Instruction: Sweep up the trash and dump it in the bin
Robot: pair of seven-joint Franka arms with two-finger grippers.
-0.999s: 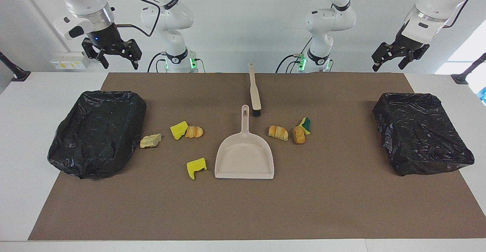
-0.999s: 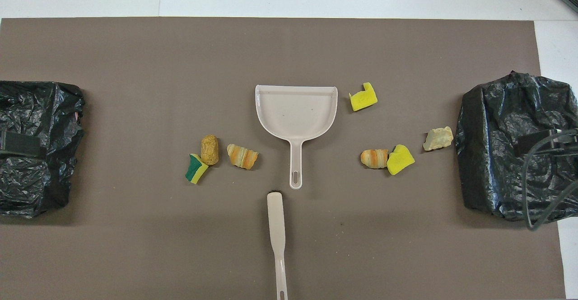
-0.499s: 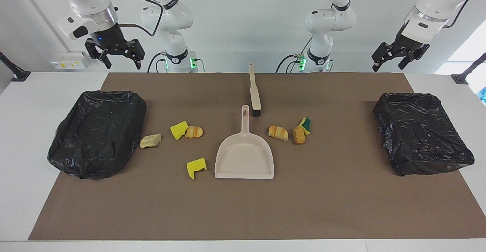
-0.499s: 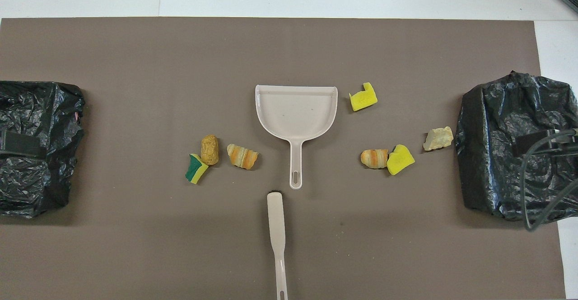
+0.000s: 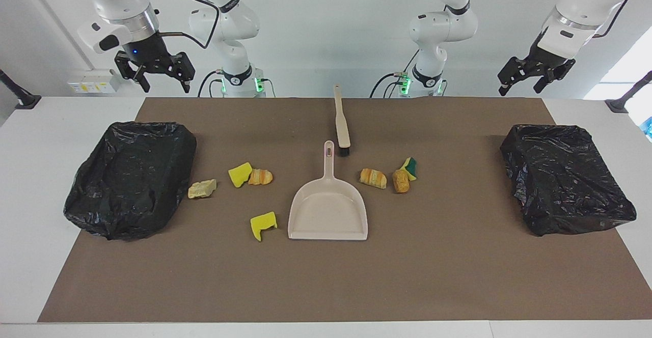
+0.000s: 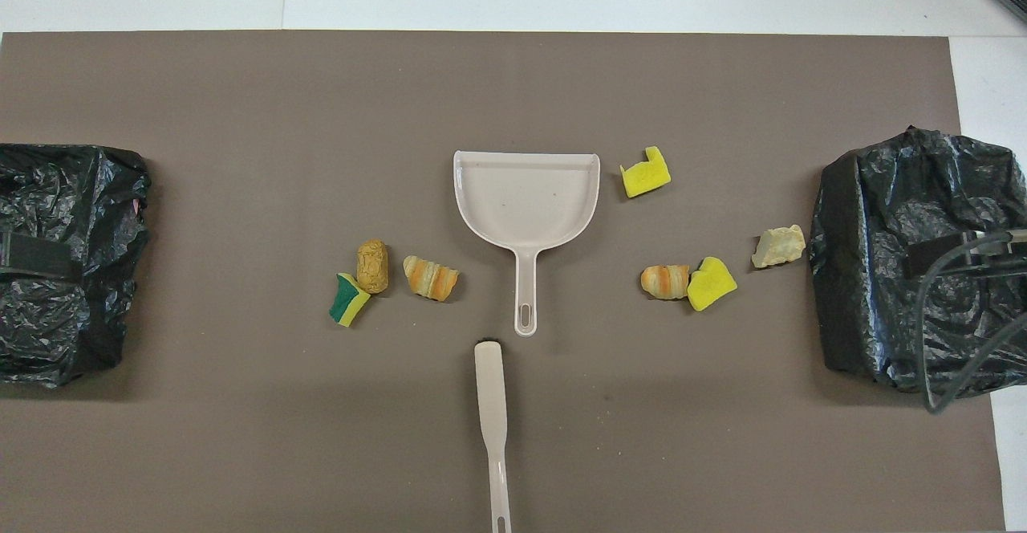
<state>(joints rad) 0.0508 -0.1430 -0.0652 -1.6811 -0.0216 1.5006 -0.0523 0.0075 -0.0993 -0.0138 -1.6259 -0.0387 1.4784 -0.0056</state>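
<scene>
On the brown mat there's a black-bagged bin at the right arm's end and another bin at the left arm's end. Between them lies the beige dustpan, empty, handle pointing at the robots, brush just past it. The trash is loose on the mat either side of the pan, none in a bin. Right gripper and left gripper both hang up high, fingers spread, holding nothing.
</scene>
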